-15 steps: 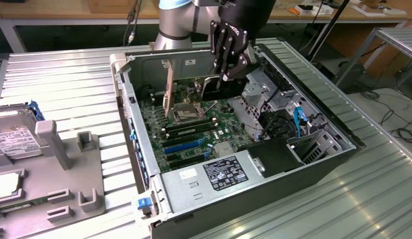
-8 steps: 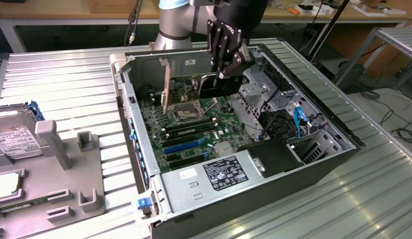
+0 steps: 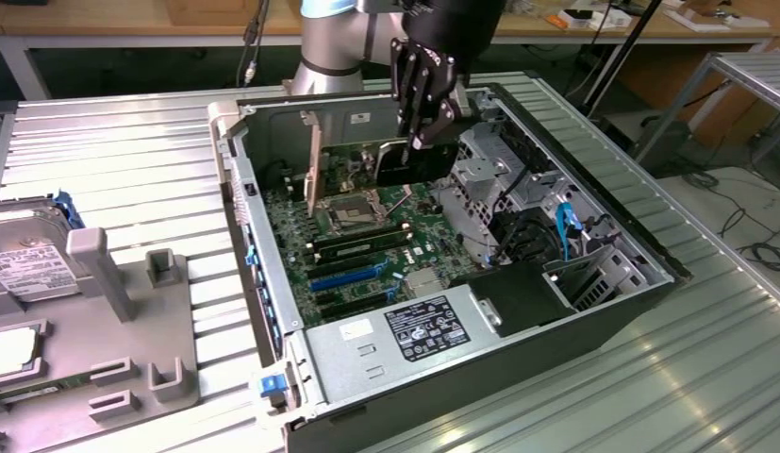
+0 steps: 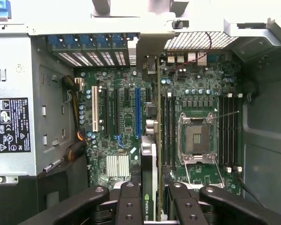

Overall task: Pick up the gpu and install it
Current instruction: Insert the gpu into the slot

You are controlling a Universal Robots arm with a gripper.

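Note:
The gpu (image 3: 412, 166) is a thin black-faced card hanging upright inside the open computer case (image 3: 257, 283), just above the motherboard (image 3: 364, 255) near the CPU socket (image 3: 349, 214). My gripper (image 3: 425, 140) is shut on the card's upper edge. In the wrist view the gpu (image 4: 149, 164) shows edge-on, with a green logo label at its near end, clamped between my black fingers (image 4: 129, 206). My gripper (image 4: 150, 194) holds the card so that it runs between the expansion slots (image 4: 137, 112) and the memory slots (image 4: 167, 126). Whether the card touches a slot is hidden.
A labelled power supply (image 3: 415, 330) fills the case's near end, and a drive cage (image 3: 490, 170) with cables stands on the exterior view's right. A silver hard drive (image 3: 24, 255) and a grey fixture (image 3: 125, 321) lie on the ribbed metal table (image 3: 138, 142), exterior view's left.

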